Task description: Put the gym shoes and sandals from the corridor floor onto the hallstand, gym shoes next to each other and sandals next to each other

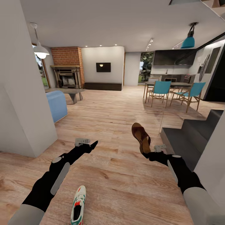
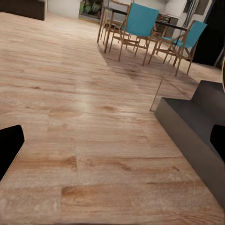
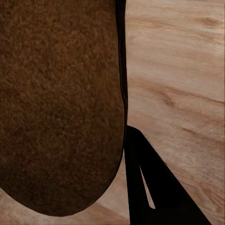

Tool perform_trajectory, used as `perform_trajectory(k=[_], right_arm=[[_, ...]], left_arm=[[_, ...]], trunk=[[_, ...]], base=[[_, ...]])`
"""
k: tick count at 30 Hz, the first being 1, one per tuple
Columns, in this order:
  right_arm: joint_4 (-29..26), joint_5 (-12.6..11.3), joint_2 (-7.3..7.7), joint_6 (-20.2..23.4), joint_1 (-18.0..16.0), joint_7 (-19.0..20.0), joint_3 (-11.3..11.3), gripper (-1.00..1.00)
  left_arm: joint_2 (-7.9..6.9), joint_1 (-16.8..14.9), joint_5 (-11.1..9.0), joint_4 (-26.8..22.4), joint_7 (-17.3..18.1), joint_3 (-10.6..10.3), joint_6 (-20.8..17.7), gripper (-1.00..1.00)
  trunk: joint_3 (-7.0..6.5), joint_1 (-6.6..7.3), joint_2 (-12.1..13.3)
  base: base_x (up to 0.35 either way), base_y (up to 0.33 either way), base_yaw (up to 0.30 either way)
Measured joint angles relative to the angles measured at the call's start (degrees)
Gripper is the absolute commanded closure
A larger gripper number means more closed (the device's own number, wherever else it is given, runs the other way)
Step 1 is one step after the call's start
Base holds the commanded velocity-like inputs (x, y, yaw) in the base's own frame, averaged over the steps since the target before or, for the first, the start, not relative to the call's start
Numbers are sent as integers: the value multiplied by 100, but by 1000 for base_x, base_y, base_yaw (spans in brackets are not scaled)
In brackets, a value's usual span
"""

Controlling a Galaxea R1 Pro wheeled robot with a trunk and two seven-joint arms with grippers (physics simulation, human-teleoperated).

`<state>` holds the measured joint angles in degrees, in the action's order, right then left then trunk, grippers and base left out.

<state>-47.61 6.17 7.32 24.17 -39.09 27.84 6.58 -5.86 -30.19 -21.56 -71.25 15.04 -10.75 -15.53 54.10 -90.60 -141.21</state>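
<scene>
Carrying one sandal (image 1: 141,137) heel-up off the corridor floor (image 1: 118,175), clamped in the right gripper (image 1: 152,152) for the rack; left gripper (image 1: 90,144) empty, fingers apart, over bare planks; one gym shoe (image 1: 78,204) lying near, between the arms.

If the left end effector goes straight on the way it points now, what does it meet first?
Probably the corridor floor: the left end effector points forward and down over bare planks. The dark stair steps lie off to one side, likely outside its line, though depth is unclear.
</scene>
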Motion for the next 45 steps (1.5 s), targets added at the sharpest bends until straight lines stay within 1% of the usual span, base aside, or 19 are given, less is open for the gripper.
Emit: perform_trajectory(k=[9,23,25,26,27,28,31,32,33,34,37,42,45], right_arm=[[-1,-2,0,1,1,0,2,100],[-17,-15,-10,2,1,-27,17,100],[-15,-10,-30,2,1,-40,15,100],[-17,-9,-41,9,1,-57,15,100],[-18,-9,-64,19,1,-106,16,100],[-20,-8,-83,25,1,-194,15,100],[-24,-16,-138,32,1,-448,11,100],[-35,-25,-238,35,1,-707,10,100],[-74,-42,-371,38,1,-1004,8,100],[-135,-42,-492,38,1,-1277,9,100],[-341,-40,-646,36,0,-1636,0,100],[-832,-50,-705,27,0,-1748,4,100],[-968,-49,-715,32,1,-1759,5,100]], left_arm=[[1,-1,1,1,0,-1,2,-100],[-23,-1,36,41,-17,7,2,-100],[-26,-2,45,156,-111,8,3,-100],[-26,-2,49,218,-243,8,4,-100],[-26,-2,50,261,-471,8,6,-100],[-26,-2,47,288,-787,8,9,-100],[-25,-2,40,314,-1392,7,17,-100],[-23,-2,59,328,-1785,13,23,-100],[-22,-2,63,336,-2156,19,29,-100],[-21,-1,63,339,-2461,15,45,-100],[-22,-1,58,346,-2827,4,76,-100],[-19,49,52,352,-2948,-9,90,-100],[-15,92,52,355,-2966,-15,96,-100]], trunk=[[46,-1,0],[51,1,0],[51,0,0],[52,0,0],[52,0,0],[52,0,0],[51,1,0],[51,0,0],[51,1,0],[51,1,0],[51,1,-1],[51,1,-1],[51,1,0]], base=[[-211,0,183],[-15,0,10],[0,0,0],[0,0,0],[0,0,0],[0,0,0],[0,0,0],[0,0,0],[0,0,0],[0,0,0],[0,0,0],[0,0,0],[0,0,0]])
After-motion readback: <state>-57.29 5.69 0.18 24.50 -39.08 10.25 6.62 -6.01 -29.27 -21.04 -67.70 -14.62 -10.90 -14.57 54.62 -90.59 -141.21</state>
